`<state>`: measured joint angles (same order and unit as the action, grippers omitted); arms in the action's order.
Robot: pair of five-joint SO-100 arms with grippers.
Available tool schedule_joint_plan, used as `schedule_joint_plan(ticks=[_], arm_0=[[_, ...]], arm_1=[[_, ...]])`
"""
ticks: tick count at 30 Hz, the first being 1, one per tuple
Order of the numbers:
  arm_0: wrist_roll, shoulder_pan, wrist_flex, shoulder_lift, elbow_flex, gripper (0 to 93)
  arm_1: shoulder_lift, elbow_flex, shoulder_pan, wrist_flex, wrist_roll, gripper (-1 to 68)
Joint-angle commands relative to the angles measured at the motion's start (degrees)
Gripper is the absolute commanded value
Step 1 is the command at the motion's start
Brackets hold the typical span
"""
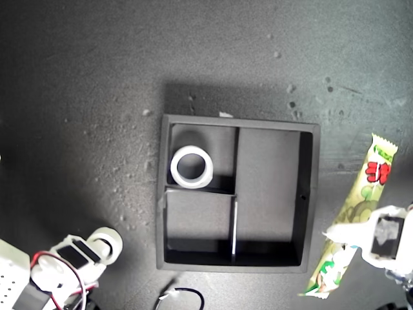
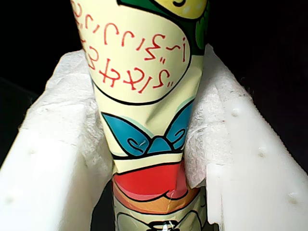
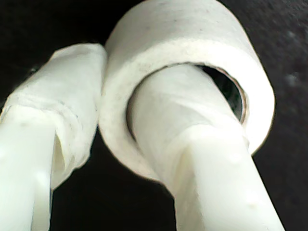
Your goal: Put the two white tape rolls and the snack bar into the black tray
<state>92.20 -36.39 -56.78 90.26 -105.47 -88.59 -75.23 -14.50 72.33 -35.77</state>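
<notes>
Here you see the black tray (image 1: 311,194) in the middle of the dark tabletop (image 1: 77,77). One white tape roll (image 1: 191,167), the wider ring, lies flat in the small compartment at the tray's far corner on the exterior view's left; the other small compartment and the long one hold nothing.

Outside the tray, beside its wall on the exterior view's right, the snack bar (image 1: 362,201) is held lengthwise above the tabletop. My first gripper (image 1: 357,236) sits over its near half. Only the first wrist view shows you the grip: the padded white fingers (image 2: 57,159) press against both sides of the packet (image 2: 144,96), pinching it.

Near the tabletop's near corner on the exterior view's left, my second gripper (image 1: 98,248) meets the smaller tape roll (image 1: 111,240). The exterior view leaves that hold unclear. The second wrist view settles it for you: one finger (image 3: 192,144) passes through the roll's (image 3: 159,53) hollow centre, the other lies against its outer wall, clamping the wall between them.
</notes>
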Motion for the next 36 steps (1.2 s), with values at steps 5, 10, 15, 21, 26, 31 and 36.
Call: schedule_joint_plan(ticks=[5, 10, 15, 21, 26, 31, 36], arm_0=[[-16.0, 11.16, -11.69, 10.02, 12.66, 0.1], [-26.28, 15.91, -20.04, 3.08, 34.37, 0.1], [-29.79, 15.21, -36.3, -18.98, 71.37, 0.1], [-29.27, 14.33, -48.25, -38.5, 100.2, 0.2], [-27.51, 14.33, -48.25, -41.04, 98.09, 0.3], [-25.75, 13.8, -48.25, -43.95, 96.33, 11.1], [-24.96, 12.74, -48.25, -43.95, 96.33, 16.9]], arm_1=[[11.78, 16.79, 6.5, 3.52, 10.72, -0.5], [29.27, 37.97, 7.47, 11.95, 13.36, -0.4], [30.5, 36.39, 6.59, 10.46, 12.83, 12.0], [30.5, 42.71, 5.01, 18.11, 13.62, 25.3], [30.5, 53.88, 3.6, 27.42, 13.97, 27.2], [25.58, 64.95, 3.08, 30.85, 4.13, 16.4], [20.48, 62.93, 3.6, 30.85, -3.6, 15.9]])
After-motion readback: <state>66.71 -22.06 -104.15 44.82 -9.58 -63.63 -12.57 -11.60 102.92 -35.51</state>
